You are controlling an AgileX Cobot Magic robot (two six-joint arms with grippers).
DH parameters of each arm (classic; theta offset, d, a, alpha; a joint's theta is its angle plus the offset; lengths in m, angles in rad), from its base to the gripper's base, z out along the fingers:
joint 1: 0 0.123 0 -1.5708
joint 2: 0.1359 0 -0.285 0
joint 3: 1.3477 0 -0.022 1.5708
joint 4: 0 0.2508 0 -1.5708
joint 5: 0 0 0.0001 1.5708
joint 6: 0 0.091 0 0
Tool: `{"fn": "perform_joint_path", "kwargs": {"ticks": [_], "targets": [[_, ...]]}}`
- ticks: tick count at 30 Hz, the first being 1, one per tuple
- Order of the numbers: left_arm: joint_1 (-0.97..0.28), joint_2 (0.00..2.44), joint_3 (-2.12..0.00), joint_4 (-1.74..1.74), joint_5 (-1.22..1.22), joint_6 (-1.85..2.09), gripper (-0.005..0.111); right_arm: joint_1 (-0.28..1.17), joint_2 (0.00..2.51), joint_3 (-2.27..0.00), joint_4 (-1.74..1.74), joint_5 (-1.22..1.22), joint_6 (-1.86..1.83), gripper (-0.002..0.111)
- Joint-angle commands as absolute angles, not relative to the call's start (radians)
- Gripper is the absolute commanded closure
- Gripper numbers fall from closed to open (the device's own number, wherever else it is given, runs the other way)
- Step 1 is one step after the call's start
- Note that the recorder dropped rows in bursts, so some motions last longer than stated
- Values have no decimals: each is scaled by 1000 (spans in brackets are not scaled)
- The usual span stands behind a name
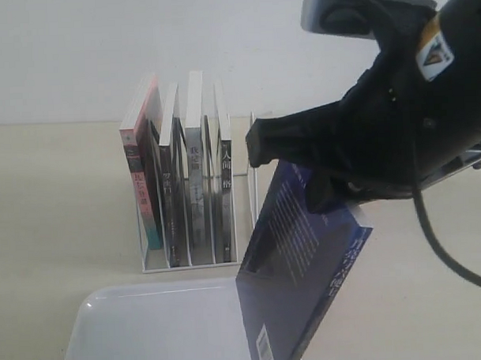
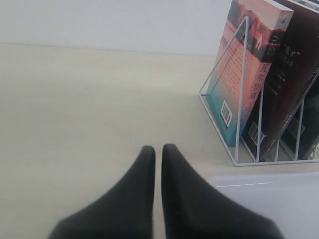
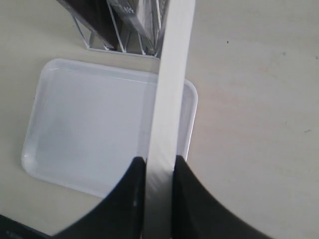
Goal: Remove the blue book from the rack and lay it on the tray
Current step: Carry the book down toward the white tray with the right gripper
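One blue book (image 1: 303,280), tilted above the tray (image 1: 151,325), pinched in the right gripper (image 3: 159,169); left gripper (image 2: 158,152) pressed together.

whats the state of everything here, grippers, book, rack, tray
blue book: out of the rack, held tilted in the air
right gripper: shut on the blue book
left gripper: shut, holding nothing
rack: four books standing in it
tray: blue book not yet laid on it
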State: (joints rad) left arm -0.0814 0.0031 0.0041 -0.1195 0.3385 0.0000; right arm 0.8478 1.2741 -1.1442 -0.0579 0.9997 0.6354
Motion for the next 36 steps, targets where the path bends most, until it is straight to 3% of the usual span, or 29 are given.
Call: {"fn": "perform_joint_path", "kwargs": {"ticks": [1, 8, 23, 36], "targets": [[-80, 0, 0, -115, 334, -6, 103, 849, 1299, -1146, -62, 949, 630, 108], [-80, 0, 0, -115, 334, -6, 103, 863, 1301, -1151, -69, 948, 649, 109], [-80, 0, 0, -115, 334, -6, 103, 1208, 1352, -1232, -515, 1221, 1135, 109], [-80, 0, 0, -115, 334, -6, 103, 1218, 1491, -1262, -539, 1179, 1199, 109]]}}
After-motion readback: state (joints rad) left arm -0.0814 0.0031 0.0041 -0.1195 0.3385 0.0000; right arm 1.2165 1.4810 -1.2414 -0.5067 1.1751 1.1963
